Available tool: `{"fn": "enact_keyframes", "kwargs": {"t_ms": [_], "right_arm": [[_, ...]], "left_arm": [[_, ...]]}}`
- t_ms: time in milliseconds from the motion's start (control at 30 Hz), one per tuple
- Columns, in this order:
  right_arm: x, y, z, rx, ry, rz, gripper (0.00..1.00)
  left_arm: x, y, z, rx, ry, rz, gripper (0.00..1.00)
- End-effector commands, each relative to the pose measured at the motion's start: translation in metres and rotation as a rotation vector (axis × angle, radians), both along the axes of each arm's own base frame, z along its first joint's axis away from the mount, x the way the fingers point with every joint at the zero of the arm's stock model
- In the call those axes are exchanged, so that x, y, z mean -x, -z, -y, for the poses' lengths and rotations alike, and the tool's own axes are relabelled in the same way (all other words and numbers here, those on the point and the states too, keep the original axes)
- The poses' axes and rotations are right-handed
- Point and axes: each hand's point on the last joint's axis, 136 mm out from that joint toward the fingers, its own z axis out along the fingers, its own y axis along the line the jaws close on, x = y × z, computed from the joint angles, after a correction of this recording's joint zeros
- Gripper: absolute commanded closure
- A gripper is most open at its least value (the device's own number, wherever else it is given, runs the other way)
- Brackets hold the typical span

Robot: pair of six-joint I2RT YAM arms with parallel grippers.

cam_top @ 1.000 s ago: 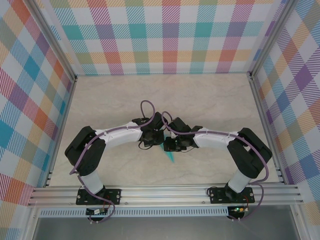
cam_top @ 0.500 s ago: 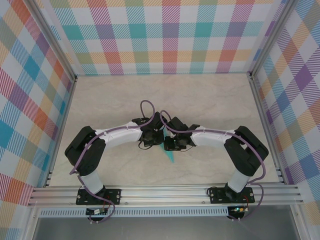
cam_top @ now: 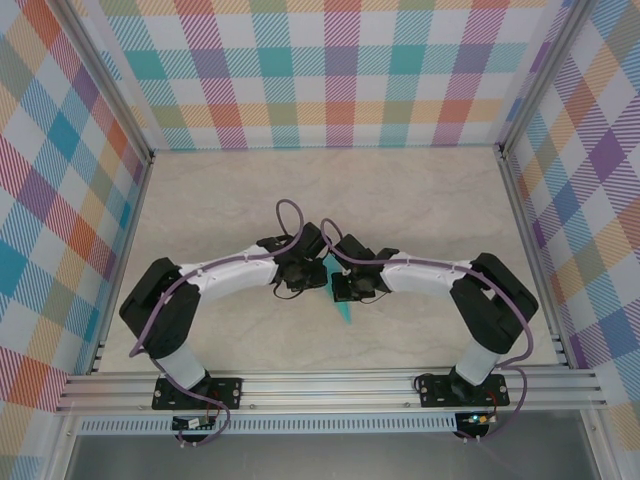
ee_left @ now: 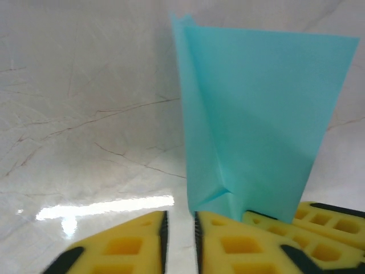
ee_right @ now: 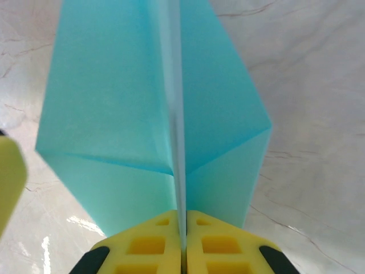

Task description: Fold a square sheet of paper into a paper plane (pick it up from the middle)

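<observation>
- My right fingers (ee_right: 145,246) are pinching the paper plane (ee_right: 114,103) along its centre crease, so both wings are fanning out ahead.
- My left fingers (ee_left: 131,244) are sitting slightly apart, empty, just beside it.

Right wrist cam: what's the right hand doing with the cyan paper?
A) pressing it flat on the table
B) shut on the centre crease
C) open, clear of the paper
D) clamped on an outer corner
B: in the right wrist view the right hand has its jaws closed together, and the centre crease of the paper plane runs straight down into the seam between them.
</observation>
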Motion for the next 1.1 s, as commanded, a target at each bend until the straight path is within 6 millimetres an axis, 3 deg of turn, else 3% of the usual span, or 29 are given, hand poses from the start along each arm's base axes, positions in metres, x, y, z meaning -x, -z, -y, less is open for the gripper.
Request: {"fn": "enact_keyframes", "kwargs": {"t_ms": [0,100,200,500,733,1067], "right_arm": [[-0.014,-0.032,0.017,0.061,0.064,0.098,0.92],[-0.026,-0.04,0.027,0.119,0.109,0.121,0.91],[-0.04,-0.032,0.029,0.167,0.146,0.092,0.91],[-0.074,-0.016,0.018,0.254,0.194,0.049,0.89],[-0.081,-0.002,0.014,0.257,0.2,0.017,0.87],[-0.077,0.014,0.017,0.277,0.201,-0.023,0.8]], "left_arm": [[-0.007,-0.038,-0.002,0.083,-0.023,0.099,0.71],[-0.008,-0.056,-0.016,0.081,-0.064,0.168,0.64],[-0.006,-0.068,-0.033,0.07,-0.107,0.222,0.6],[0.006,-0.063,-0.066,0.044,-0.174,0.235,0.56],[0.009,-0.057,-0.077,0.042,-0.196,0.223,0.54],[0.006,-0.05,-0.073,0.048,-0.185,0.202,0.53]]}}
